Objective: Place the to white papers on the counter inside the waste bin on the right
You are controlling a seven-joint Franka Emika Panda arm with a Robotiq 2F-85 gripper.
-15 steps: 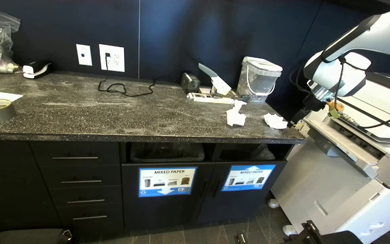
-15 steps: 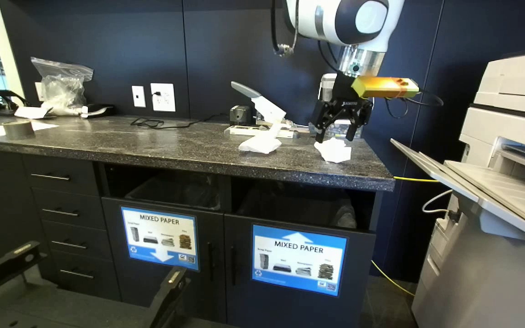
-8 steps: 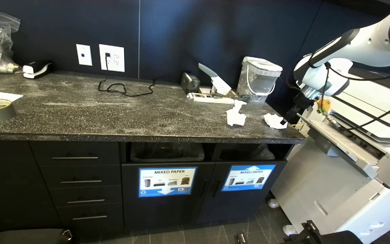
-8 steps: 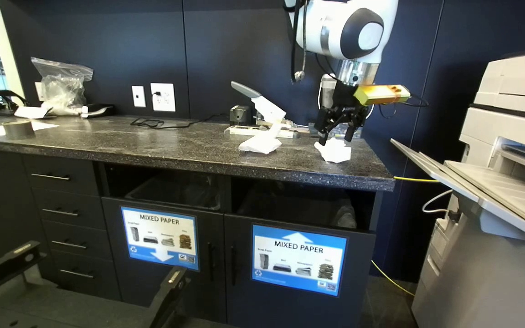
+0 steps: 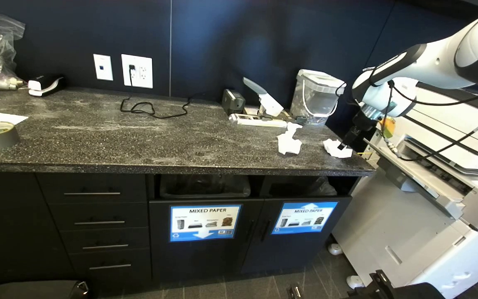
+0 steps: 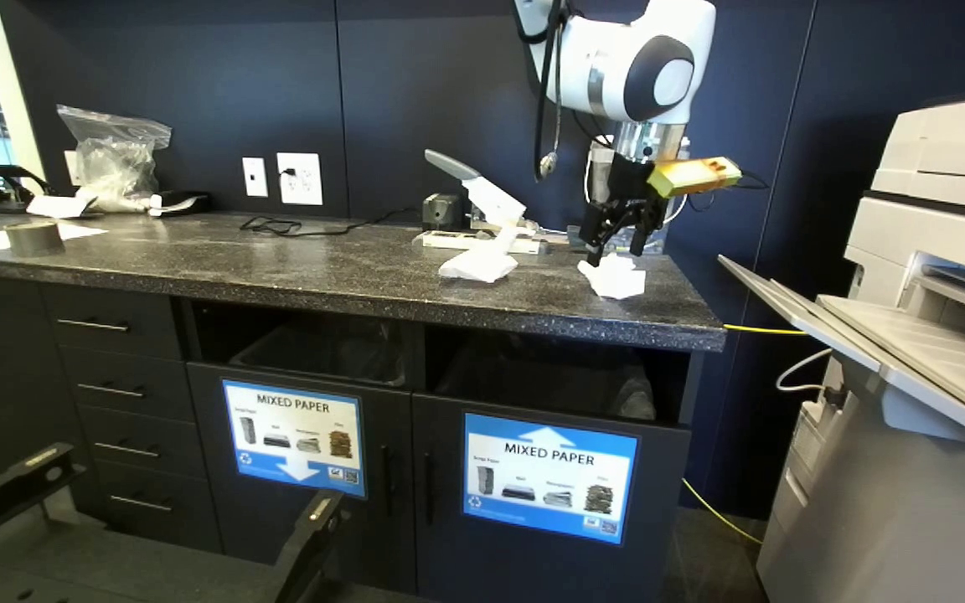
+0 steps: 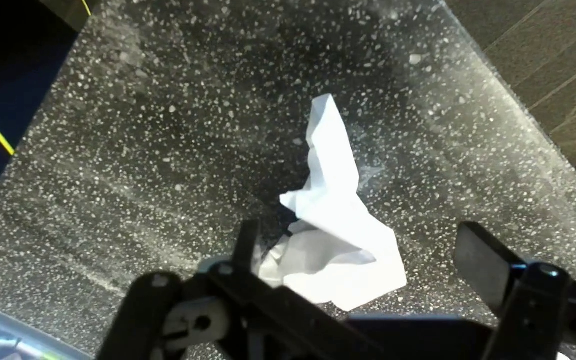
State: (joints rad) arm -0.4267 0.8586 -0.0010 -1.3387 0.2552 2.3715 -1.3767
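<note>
One crumpled white paper wad (image 5: 336, 148) lies on the dark speckled counter (image 5: 139, 145) near its right end; it also shows in an exterior view (image 6: 619, 280) and in the wrist view (image 7: 333, 160). A second wad (image 5: 289, 143) stands to its left, also in an exterior view (image 6: 478, 265). My gripper (image 6: 616, 255) is open above the right-hand wad. In the wrist view the open fingers (image 7: 358, 242) have the wad's lower part between them, nearer the left finger; contact is unclear. The waste bin (image 6: 551, 557) is the right black slot under the counter, with a blue sign (image 6: 549, 477).
A similar slot with a whiter sign (image 6: 294, 435) is left of the bin. A translucent tub (image 5: 315, 99), a long flat white object (image 5: 259, 121) and a lever-armed device (image 6: 482, 193) stand behind the wads. A large printer (image 5: 409, 232) stands right of the counter.
The gripper has moved lower and inward from the counter's right end, over the right-hand wad. It stays open. Both wads have not moved.
</note>
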